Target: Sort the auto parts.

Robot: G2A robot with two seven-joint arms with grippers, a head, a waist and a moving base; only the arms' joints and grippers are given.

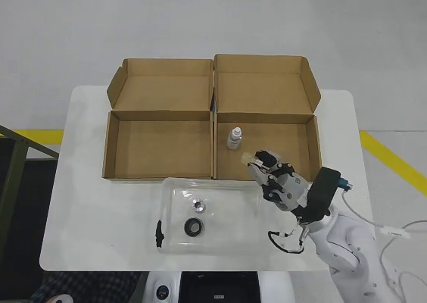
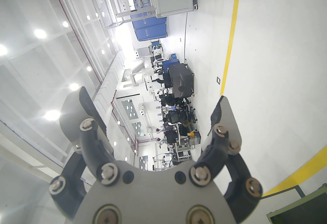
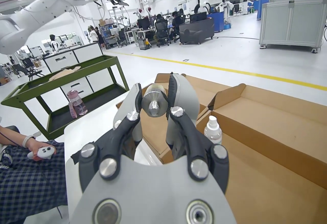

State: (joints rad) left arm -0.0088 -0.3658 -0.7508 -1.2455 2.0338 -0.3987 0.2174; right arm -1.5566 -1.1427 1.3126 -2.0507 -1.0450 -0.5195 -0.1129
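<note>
- R gripper (image 3: 155, 93) is clenching a metal cyl. part (image 3: 154, 104) across its body. It's hanging over the front wall of the right box (image 1: 289, 148), near the corner it shares w/ the left box (image 1: 157, 148).
- L gripper (image 2: 153, 97) is sitting raised, jaws apart, nothing in them.
- Prob. dropping off: be clearing the wall fully before lowering, keeping off the spray bottle (image 1: 234, 137) nearby.
- Be releasing low, since a round part is likely rolling.
- Metal piece (image 1: 197, 204) and black ring (image 1: 192, 226) are waiting in the clear tray (image 1: 232, 227).
</note>
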